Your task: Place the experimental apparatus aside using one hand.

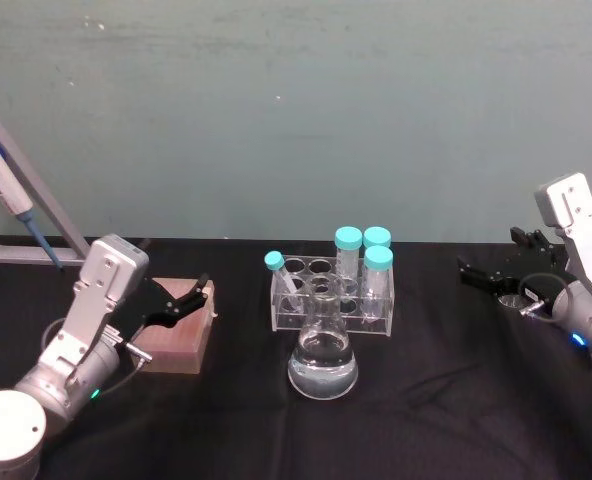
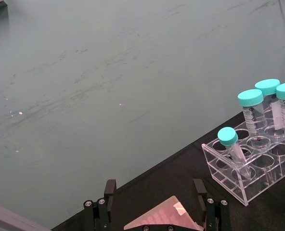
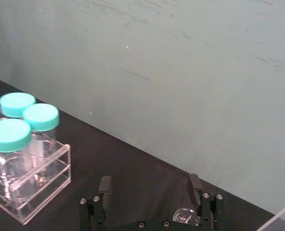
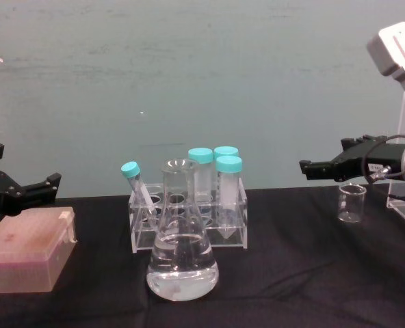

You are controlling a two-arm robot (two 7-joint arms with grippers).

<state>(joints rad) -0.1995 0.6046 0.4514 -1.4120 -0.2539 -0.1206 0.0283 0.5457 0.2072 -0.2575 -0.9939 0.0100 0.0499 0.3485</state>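
A clear acrylic rack (image 1: 328, 303) holding several teal-capped tubes stands mid-table. A conical flask (image 1: 323, 362) of clear liquid sits just in front of it. The same rack (image 4: 232, 225) and flask (image 4: 182, 263) appear in the chest view. A small glass beaker (image 4: 351, 203) stands at the right. My right gripper (image 4: 323, 156) hovers open just above the beaker and slightly to its left, holding nothing. From the right wrist, the right gripper (image 3: 149, 185) is spread wide, with the beaker (image 3: 186, 217) beside one finger's base. My left gripper (image 1: 188, 300) is open above the pink box.
A pink translucent lidded box (image 4: 28, 249) lies at the left under the left gripper. A pipette on a grey stand (image 1: 11, 195) is at the far left. Black tablecloth covers the table, and a teal wall stands behind it.
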